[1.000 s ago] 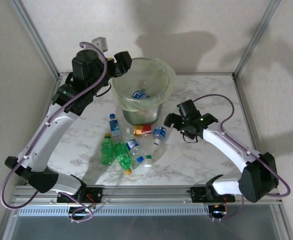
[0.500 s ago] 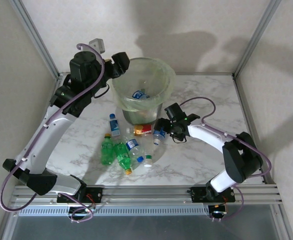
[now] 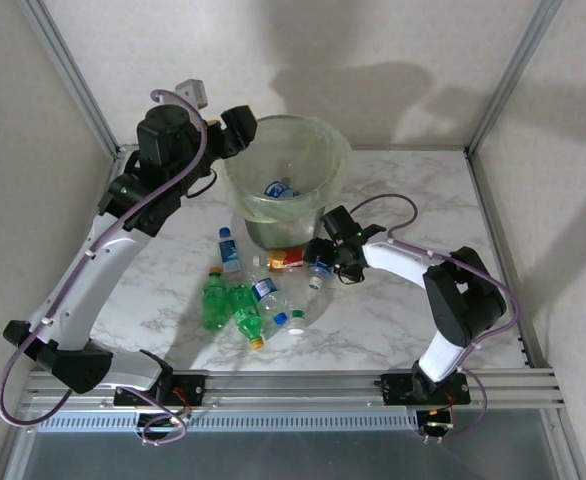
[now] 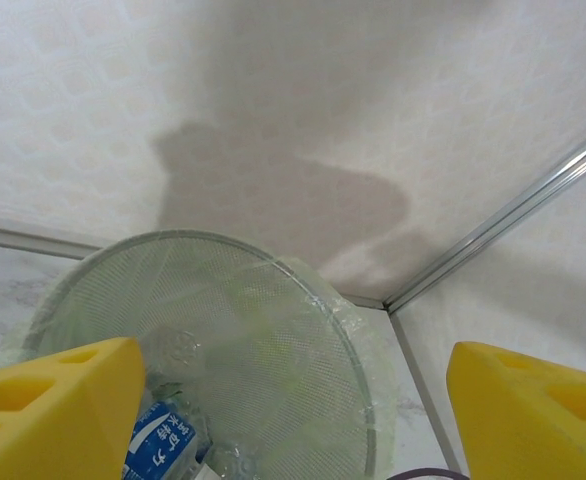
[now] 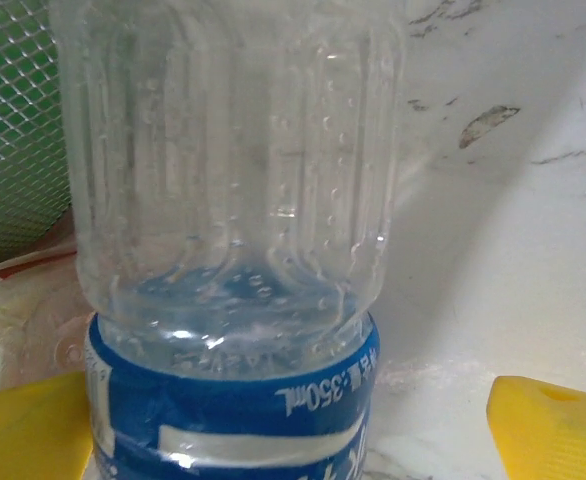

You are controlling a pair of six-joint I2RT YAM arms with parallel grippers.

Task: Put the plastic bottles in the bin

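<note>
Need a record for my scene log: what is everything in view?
bin: one, grey mesh with pale green liner, far middle of table.
blue-labelled bottle in bin: one visible, clear, lying inside.
blue-labelled bottle at gripper: one, clear, between right fingers.
other clear bottles: three, one left of bin's base, two in near cluster.
green bottles: two, yellow caps, near cluster.
red-labelled bottle: one, at bin's base.
table: one, white marble.
left gripper: one, black with yellow pads, open at bin's left rim.
right gripper: one, same colours, open around bottle.
</note>
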